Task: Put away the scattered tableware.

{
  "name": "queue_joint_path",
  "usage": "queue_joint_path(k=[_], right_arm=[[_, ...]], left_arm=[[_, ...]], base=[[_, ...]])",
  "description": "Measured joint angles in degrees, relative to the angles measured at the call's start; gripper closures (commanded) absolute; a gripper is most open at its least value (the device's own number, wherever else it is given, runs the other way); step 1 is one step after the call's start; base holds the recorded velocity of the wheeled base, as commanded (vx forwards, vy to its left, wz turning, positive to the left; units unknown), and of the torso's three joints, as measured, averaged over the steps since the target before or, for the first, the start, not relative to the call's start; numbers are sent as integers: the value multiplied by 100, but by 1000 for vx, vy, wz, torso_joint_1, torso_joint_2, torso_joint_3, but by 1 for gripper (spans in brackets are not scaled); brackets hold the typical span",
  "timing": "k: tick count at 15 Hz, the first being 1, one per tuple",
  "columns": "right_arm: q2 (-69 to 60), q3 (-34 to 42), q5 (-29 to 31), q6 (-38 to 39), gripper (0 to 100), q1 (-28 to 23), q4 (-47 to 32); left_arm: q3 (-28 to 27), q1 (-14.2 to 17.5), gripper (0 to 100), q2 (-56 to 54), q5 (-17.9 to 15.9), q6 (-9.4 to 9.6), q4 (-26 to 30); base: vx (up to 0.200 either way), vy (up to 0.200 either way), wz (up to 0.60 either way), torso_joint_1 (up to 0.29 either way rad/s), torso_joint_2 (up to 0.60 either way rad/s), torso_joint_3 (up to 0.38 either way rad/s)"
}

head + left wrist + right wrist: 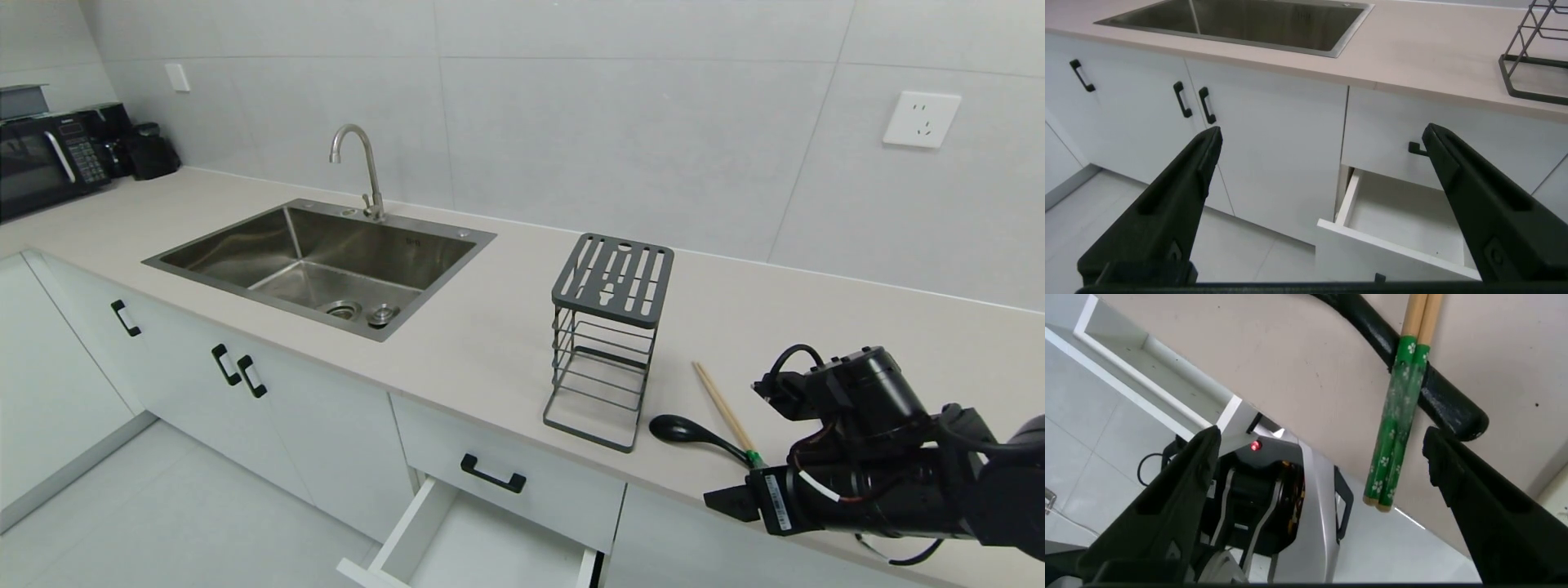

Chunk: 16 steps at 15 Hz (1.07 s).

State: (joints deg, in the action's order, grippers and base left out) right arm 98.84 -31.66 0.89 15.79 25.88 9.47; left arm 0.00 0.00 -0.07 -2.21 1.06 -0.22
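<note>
A pair of wooden chopsticks [722, 408] with green ends [1396, 416] lies on the beige counter, right of a dark wire rack [608, 343]. A black spoon [694, 433] rests beside them, and its handle [1437, 400] passes under the chopsticks near the counter's front edge. My right gripper [727, 502] hovers open just off that edge, at the green ends; in its wrist view the gripper [1321, 441] holds nothing. My left gripper [1323, 132] is open and empty, in front of the cabinets.
A white drawer [457, 547] stands pulled open below the counter, under the rack [1535, 57]; the same drawer [1404, 220] faces the left gripper. A steel sink [310, 237] with a faucet [359, 163] lies to the left. A microwave [41, 159] sits far left.
</note>
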Motion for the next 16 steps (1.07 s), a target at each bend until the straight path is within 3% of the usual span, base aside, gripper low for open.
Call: queue_joint_path(k=[2, 3, 16], right_arm=[[39, -52, 0, 0, 0, 11, 0], [79, -80, 4, 24, 100, 5, 5], [703, -668, 472, 441, 100, -262, -33]], left_arm=[[-2, 0, 0, 0, 0, 0, -2], [-2, 0, 0, 0, 0, 0, -2], [0, 0, 0, 0, 0, -2, -2]], base=[[0, 0, 0, 0, 0, 0], [0, 0, 0, 0, 0, 0], [0, 0, 0, 0, 0, 0]])
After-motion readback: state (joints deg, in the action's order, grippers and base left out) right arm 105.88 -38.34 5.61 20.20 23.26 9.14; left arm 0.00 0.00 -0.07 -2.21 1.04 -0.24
